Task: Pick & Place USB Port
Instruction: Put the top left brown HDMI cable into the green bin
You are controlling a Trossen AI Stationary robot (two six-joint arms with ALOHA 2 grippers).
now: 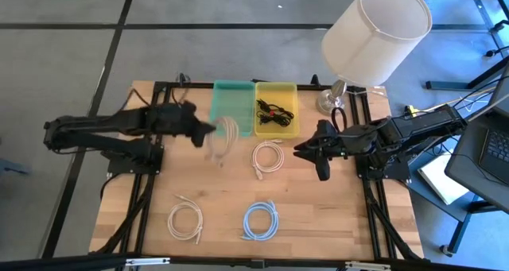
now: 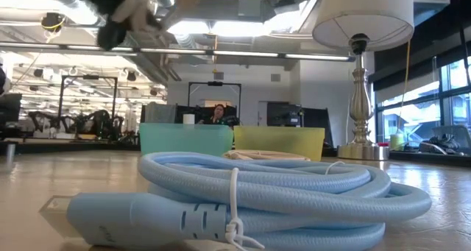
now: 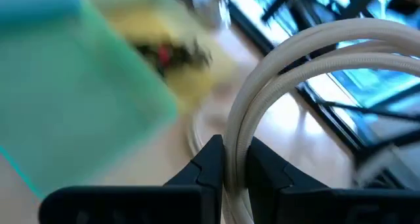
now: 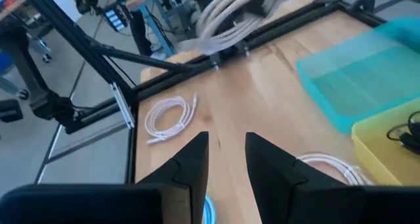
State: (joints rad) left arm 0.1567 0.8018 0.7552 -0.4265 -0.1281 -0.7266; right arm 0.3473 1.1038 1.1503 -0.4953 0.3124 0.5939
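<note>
My left gripper (image 1: 208, 129) is shut on a coiled cream USB cable (image 1: 223, 136), lifted above the table beside the green bin (image 1: 232, 96); the cable (image 3: 308, 66) arcs past the fingers in the left wrist view and shows blurred in the right wrist view (image 4: 236, 14). My right gripper (image 1: 305, 150) hovers open over the table's right side, near another cream coil (image 1: 268, 156) lying flat. A white coil (image 1: 184, 221) and a light blue coil (image 1: 260, 220) lie near the front edge. The yellow bin (image 1: 276, 106) holds a black cable. My left gripper pinches several strands of the cream cable's coil (image 3: 237, 159) between its two fingers (image 3: 209, 159). The coil is lifted clear of the table and hangs beyond and below the fingertips.
A table lamp (image 1: 374, 36) stands at the far right corner. The light blue cable (image 2: 280, 192) fills the low view's foreground, with both bins (image 2: 184, 139) behind it. A laptop and cables sit off the table's right.
</note>
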